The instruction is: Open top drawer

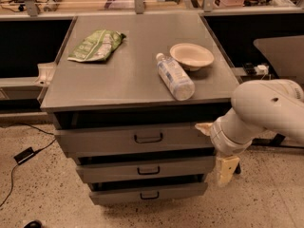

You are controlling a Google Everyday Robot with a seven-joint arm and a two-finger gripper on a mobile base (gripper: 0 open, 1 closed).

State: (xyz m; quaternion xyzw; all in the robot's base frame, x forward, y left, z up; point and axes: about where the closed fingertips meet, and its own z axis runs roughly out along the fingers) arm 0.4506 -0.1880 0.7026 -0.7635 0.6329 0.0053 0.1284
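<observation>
The top drawer (109,139) is the widest grey drawer front under the cabinet top, with a small dark loop handle (148,137) at its middle. A dark gap shows above its front panel. Two narrower drawer fronts (142,169) sit below it. My gripper (227,169) hangs from the white arm (266,112) at the cabinet's right side, level with the lower drawers and well to the right of the handle. Nothing is in it.
On the cabinet top (128,75) lie a green bag (97,45), a clear plastic bottle (175,76) on its side and a beige bowl (192,56). A black cable and adapter (23,155) lie on the speckled floor at left. A light wood-topped bench stands behind.
</observation>
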